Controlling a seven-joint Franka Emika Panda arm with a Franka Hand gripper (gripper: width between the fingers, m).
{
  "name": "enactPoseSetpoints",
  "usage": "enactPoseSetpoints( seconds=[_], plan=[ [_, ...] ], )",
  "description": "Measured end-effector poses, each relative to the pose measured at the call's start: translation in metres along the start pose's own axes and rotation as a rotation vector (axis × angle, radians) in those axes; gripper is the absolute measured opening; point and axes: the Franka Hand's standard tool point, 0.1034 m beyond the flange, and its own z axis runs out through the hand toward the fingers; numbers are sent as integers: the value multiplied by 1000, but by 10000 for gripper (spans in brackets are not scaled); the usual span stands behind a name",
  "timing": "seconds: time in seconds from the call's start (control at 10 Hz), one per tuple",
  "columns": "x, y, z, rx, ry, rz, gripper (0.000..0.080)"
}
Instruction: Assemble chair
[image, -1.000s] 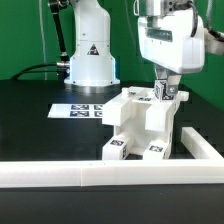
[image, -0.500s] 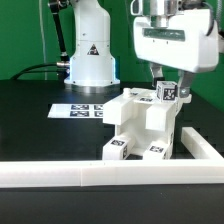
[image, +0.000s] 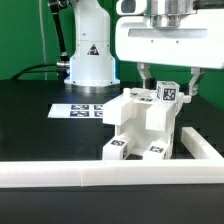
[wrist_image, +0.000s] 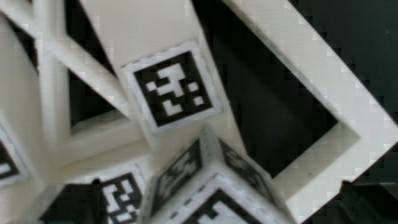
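Note:
The white chair stands partly assembled in the middle of the black table, with tags on its chunky pieces. A tagged post sticks up at the side of the chair toward the exterior view's right. My gripper hangs over that post and is open. One finger is on each side of the post top, clear of it. The wrist view looks down at close range on white chair pieces and a tag. My fingers show dark and blurred in its bottom corners.
The marker board lies flat behind the chair toward the exterior view's left. A long white rail runs along the front and turns back at the exterior view's right. The arm's base stands at the back.
My gripper was shut on the post top a second ago. It has opened wide, and the post stays standing in the chair.

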Motion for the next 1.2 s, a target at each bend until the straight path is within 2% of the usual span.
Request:
enactPoseSetpoints(
  seconds=[0.5, 0.8, 1.0, 1.2],
  plan=[
    [1, 0, 2, -3, 23, -409, 649],
    [2, 1, 2, -10, 25, -503, 622],
    [3, 1, 2, -10, 25, -502, 283],
    [3, 1, 2, -9, 25, -487, 286]
  ],
)
